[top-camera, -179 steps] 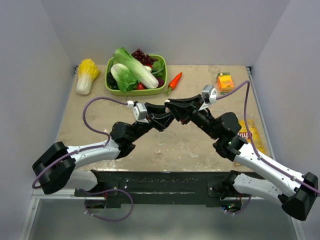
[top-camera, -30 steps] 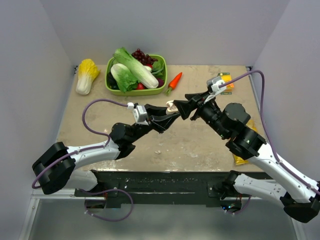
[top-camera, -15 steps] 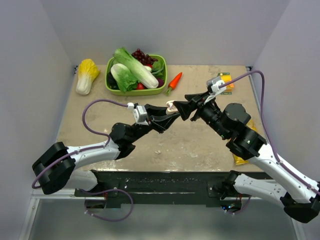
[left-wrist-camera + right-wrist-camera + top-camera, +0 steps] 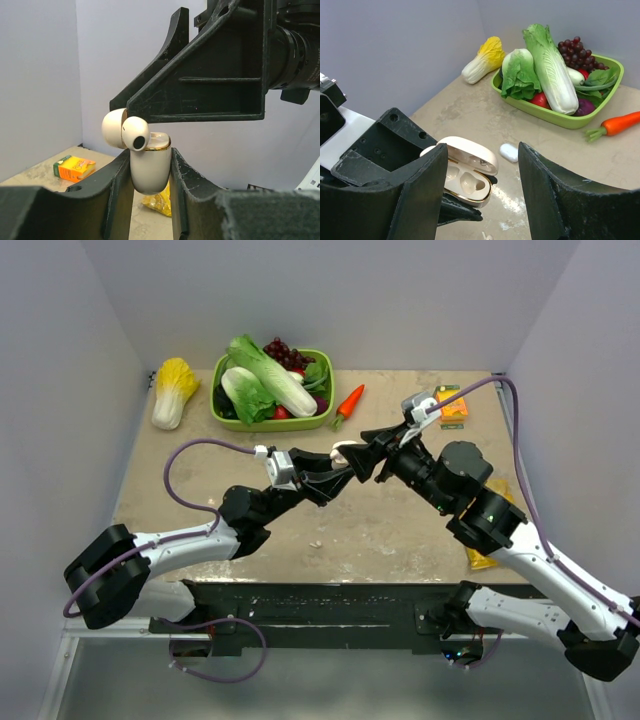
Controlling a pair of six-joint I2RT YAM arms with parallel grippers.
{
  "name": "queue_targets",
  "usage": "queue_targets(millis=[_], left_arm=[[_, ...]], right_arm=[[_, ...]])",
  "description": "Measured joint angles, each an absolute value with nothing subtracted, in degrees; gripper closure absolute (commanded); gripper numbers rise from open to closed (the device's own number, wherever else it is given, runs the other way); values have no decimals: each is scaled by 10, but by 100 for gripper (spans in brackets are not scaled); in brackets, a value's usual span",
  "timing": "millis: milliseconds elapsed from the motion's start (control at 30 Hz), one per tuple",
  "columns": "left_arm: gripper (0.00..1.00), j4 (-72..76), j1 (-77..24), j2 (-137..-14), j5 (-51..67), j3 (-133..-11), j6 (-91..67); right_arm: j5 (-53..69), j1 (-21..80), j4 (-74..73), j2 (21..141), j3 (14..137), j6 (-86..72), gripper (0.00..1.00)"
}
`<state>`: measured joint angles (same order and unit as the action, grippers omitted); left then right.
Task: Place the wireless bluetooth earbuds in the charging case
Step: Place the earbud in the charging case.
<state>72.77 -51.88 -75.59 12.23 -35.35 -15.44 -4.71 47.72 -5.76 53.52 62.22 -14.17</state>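
Charging case (image 4: pixel 150 167) clamped upright between left gripper (image 4: pixel 338 472) fingers, raised over table (image 4: pixel 370 530) middle, lid swung open, two hollows exposed. Right gripper (image 4: pixel 362 460) jaws spread, nothing gripped, tips placed just beside open lid. One white earbud (image 4: pixel 509 152) seen lying on table below case. Green basket (image 4: pixel 272 422) set at far edge, carrot (image 4: pixel 349 403) just beside it, orange carton (image 4: pixel 451 403) far right. Yellow packet (image 4: pixel 483 560) at right edge, partly covered by right arm. Bare tabletop seen between basket and arms. Walls close on three sides.
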Motion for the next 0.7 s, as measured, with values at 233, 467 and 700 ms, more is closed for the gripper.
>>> queue_targets(millis=[233,467,700], left_arm=[[100,728,-519,-751,122,-348,-154],[100,728,-519,-744,111,-342,-151],[100,728,-519,-743,82,-342,-127]], right_arm=[[-55,477,-58,522,622,-145,37],[-47,477,-60,512,635,-146,31],[-62,487,-86,556,658,-158,29]])
